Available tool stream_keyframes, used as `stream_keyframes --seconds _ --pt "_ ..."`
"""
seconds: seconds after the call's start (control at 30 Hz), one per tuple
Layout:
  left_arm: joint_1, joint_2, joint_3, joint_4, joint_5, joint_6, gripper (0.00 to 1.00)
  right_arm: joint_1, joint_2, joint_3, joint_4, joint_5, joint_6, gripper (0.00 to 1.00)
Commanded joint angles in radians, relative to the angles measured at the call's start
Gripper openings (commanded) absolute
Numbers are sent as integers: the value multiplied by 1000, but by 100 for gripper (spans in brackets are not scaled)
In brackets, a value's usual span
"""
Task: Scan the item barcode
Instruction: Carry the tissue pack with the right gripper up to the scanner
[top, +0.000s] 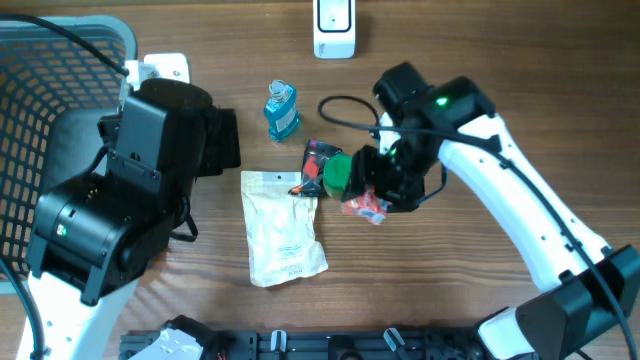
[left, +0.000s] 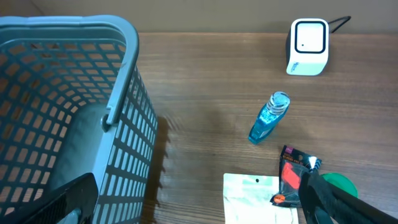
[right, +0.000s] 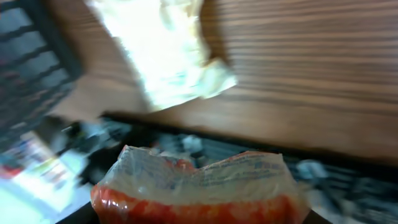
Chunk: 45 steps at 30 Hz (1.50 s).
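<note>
"Has the right end effector (top: 370, 195) got anything?"

"Yes, its jaws are partly closed on the red packet (top: 366, 208), which looks to be held above the table (top: 480, 60)."

"And the scanner?"

"The scanner (top: 333, 28) stands well beyond that end effector, at the table's far edge, apart from the red packet."

"What else is around it?"

"A black packet (top: 318, 160) lies just to its left, with a white pouch (top: 283, 228) flat beside that. A blue bottle (top: 282, 110) is farther off, to the left and ahead."

"The left end effector (top: 220, 140)?"

"It's spread wide and holds nothing. The basket (top: 50, 100) sits on its left side."
</note>
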Motion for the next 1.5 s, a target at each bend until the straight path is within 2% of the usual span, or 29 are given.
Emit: stream_keyframes --seconds 0.0,0.33,0.43,0.53,0.67,0.8,0.9,1.0,1.1,1.2,1.33,1.47 --pt "5 3 4 0 -6 -26 100 -45 2 22 -4 -214 -19 62" --pt "5 8 4 0 -5 -27 100 -78 2 22 -31 -213 -19 62" --pt "5 8 4 0 -5 -27 100 -77 2 22 13 -178 -20 62" --pt "5 8 4 0 -3 -26 100 -78 2 22 182 -72 -17 62" --pt "5 8 4 0 -2 -26 100 -77 11 22 534 93 -31 63" --pt "5 8 4 0 -2 -26 100 -78 60 19 768 268 -39 63" --pt "5 8 4 0 -2 -26 100 -78 118 19 906 303 -114 62" --pt "5 8 4 0 -2 -26 100 -78 214 19 1108 335 -213 56" --pt "5 8 4 0 -2 -26 100 -78 313 19 1305 380 -286 56" --pt "5 8 4 0 -2 -26 100 -78 404 19 1494 446 -308 61" --pt "5 8 4 0 -2 -26 100 -78 495 19 1733 492 -335 61" --pt "5 8 4 0 -2 -26 100 -78 552 20 1869 575 -351 61"
